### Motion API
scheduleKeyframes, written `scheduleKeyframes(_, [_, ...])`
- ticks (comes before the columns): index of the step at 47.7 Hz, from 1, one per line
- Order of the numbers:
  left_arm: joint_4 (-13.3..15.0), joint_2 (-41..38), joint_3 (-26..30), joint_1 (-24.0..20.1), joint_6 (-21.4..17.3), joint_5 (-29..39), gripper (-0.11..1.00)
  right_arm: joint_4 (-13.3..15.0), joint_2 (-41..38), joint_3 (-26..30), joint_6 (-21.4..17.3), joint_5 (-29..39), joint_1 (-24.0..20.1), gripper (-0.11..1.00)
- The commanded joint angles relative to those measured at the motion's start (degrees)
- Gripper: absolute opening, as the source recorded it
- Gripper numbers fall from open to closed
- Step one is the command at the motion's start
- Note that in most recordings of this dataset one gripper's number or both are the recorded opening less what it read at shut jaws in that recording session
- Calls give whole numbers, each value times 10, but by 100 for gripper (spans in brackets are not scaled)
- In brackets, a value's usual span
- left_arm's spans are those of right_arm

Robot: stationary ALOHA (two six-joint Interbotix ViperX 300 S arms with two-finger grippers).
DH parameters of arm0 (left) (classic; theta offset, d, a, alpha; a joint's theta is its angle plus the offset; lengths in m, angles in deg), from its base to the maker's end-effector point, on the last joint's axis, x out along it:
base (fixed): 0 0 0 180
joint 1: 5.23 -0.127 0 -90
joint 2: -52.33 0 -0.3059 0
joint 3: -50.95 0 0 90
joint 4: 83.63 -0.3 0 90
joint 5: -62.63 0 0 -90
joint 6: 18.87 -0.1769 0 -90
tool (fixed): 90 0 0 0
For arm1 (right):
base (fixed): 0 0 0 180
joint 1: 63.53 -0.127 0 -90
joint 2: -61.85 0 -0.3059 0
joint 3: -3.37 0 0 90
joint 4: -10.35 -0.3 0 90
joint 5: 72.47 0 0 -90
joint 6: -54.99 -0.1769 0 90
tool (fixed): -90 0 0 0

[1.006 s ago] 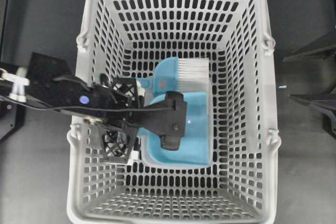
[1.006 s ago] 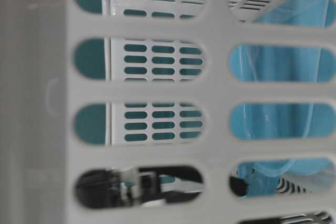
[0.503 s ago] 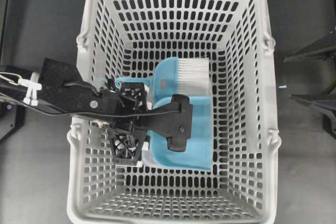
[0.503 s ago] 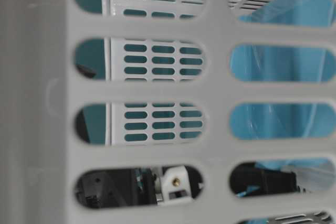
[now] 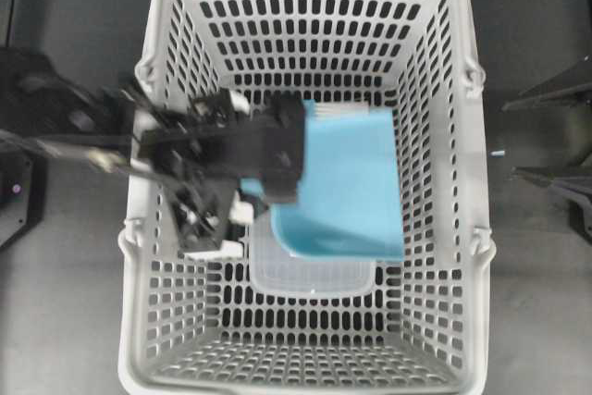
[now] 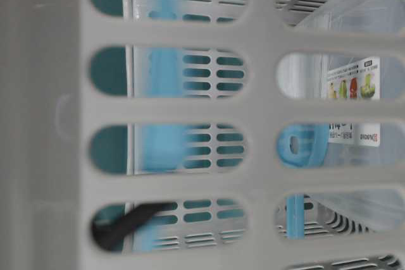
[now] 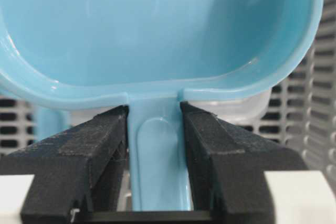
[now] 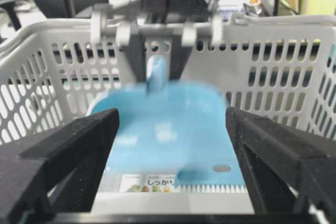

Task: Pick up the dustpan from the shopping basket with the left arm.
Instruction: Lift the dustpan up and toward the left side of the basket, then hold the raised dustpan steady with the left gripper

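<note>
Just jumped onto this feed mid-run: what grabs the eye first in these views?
The light blue dustpan dominates, held over the middle of the grey shopping basket and blurred with motion. The left hand is clamped on its thin handle just behind the tray, seen close in the left wrist view. Under it a clear plastic container lies on the basket floor; the right hand waits open outside the basket.

You see the dustpan [image 5: 347, 182] inside the shopping basket [image 5: 462, 228], above the clear container [image 5: 310, 277], left arm [image 5: 222, 150] beside it.
</note>
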Motion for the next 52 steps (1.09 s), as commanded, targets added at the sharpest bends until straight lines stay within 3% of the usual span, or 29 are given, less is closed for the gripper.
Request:
scheduleKeyframes(1, [-2, 43, 37, -6, -4, 18, 30, -1, -3, 4, -1, -7, -1, 78])
scheduleKeyframes(17, [-2, 41, 158, -12, -5, 167, 30, -1, -2, -3, -1, -17, -1, 78])
scheduleKeyframes(52, [-1, 25, 162, -9, -10, 173, 30, -2, -1, -9, -11, -24, -1, 78])
